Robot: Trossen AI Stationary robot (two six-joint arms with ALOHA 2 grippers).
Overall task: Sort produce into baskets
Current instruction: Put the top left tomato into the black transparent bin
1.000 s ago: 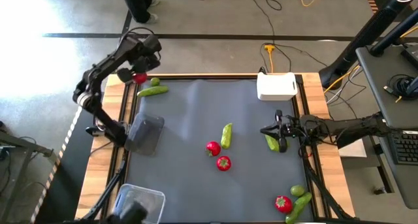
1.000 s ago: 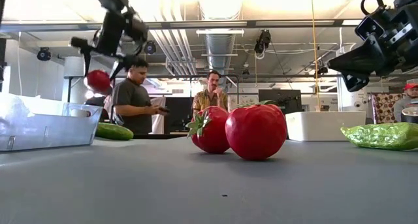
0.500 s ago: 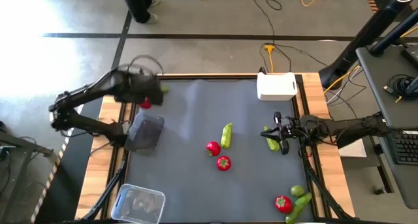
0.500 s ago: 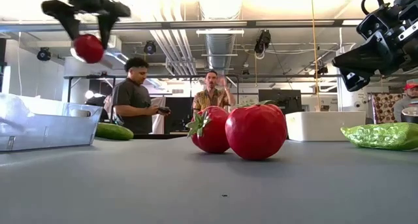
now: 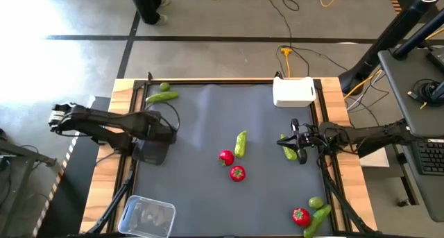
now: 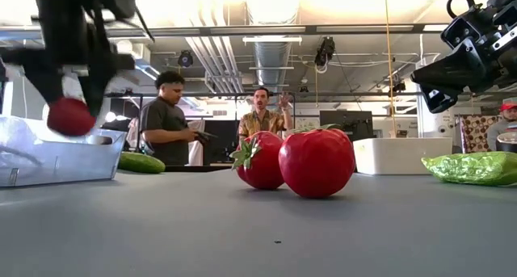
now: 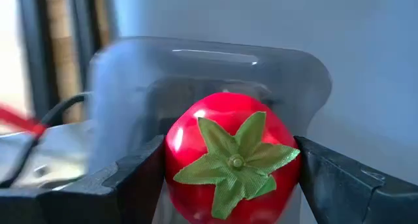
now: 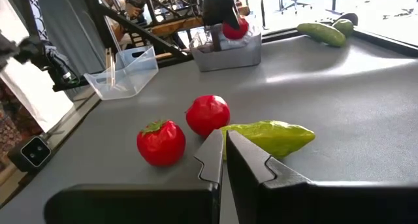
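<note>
While the right gripper [image 5: 300, 142] waits shut, the left gripper [image 7: 228, 175] pinches a light, stiff-looking tomato [image 7: 230, 157] across its belly above the dark tray [image 7: 209, 67].

The left arm stretches level across the tabletop's [image 5: 201, 196] left edge, its gripper [image 7: 230, 172] pointing down with fingers [image 7: 140, 178] clamped either side of a tomato [image 7: 228, 155]. The right arm reaches in over the right edge, its gripper [image 8: 223, 155] low above the tabletop, fingers pressed together.
</note>
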